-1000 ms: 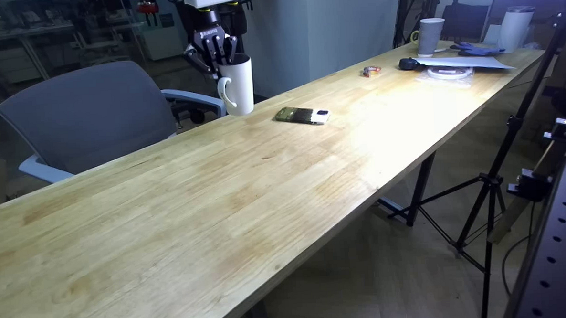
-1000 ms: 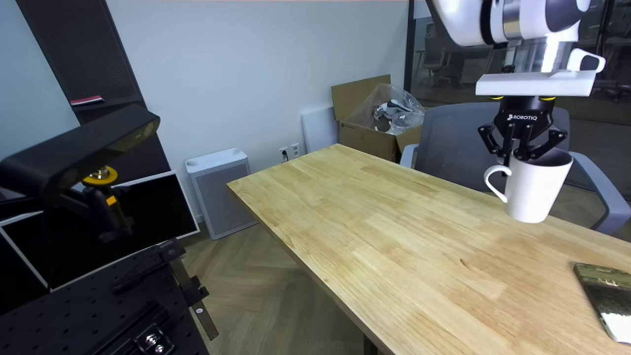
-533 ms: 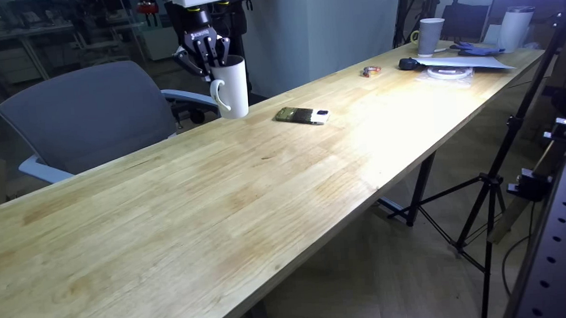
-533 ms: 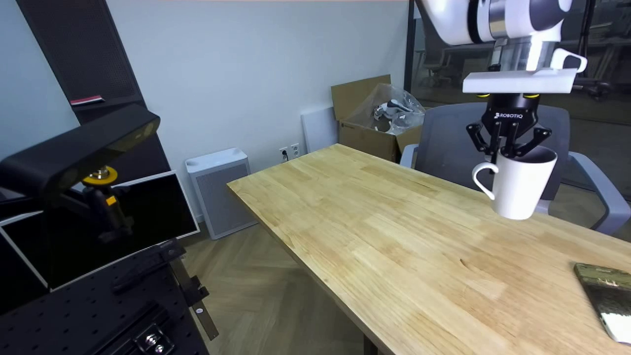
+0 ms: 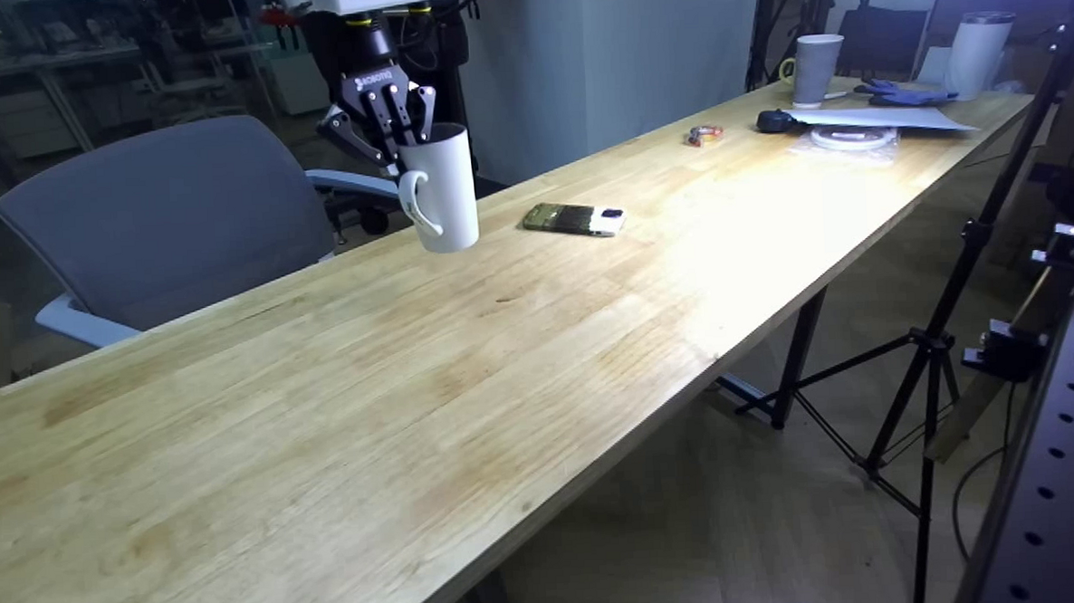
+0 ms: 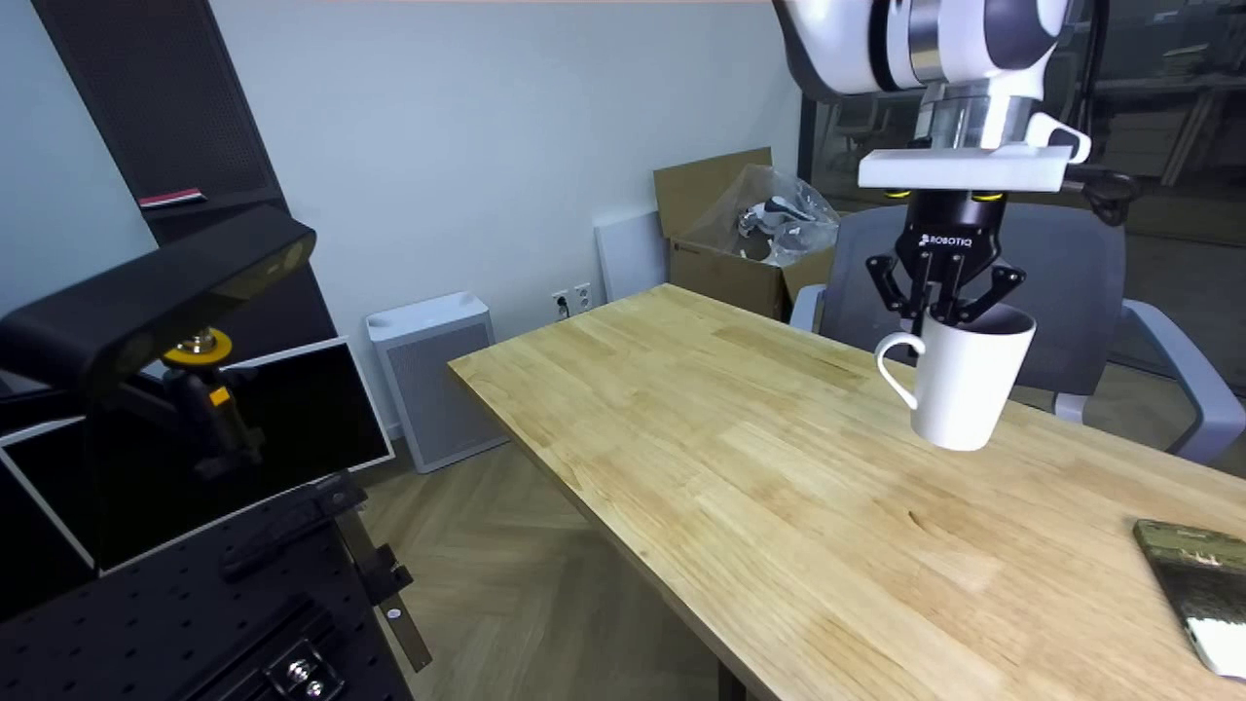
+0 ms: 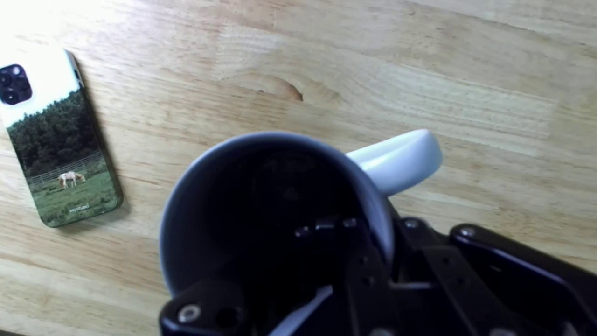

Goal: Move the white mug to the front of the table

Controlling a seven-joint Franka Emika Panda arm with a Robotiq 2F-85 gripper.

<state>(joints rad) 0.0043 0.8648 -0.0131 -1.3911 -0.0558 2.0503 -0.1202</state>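
The white mug [image 5: 449,192] hangs from my gripper a little above the light-wood table [image 5: 504,366], near the table's chair-side edge. It tilts slightly, with its handle out to one side. It also shows in an exterior view [image 6: 973,385] and, from above, in the wrist view [image 7: 399,161]. My gripper [image 6: 923,316] is shut on the mug's wall near the handle, one finger inside the mug and one outside. In the wrist view, the gripper [image 7: 385,233] covers the lower part of the rim, and the inside of the mug is dark.
A phone [image 5: 574,219] lies on the table beside the mug. A candy [image 5: 705,135], papers [image 5: 892,117], a blue glove [image 5: 904,95], a grey cup [image 5: 815,72] and a white tumbler [image 5: 979,56] are at the far end. An office chair [image 5: 171,218] stands against the table.
My gripper has carried the mug away from the phone and further over the table from the chair-side edge. The mug is a little lower in both exterior views. The phone has not moved.
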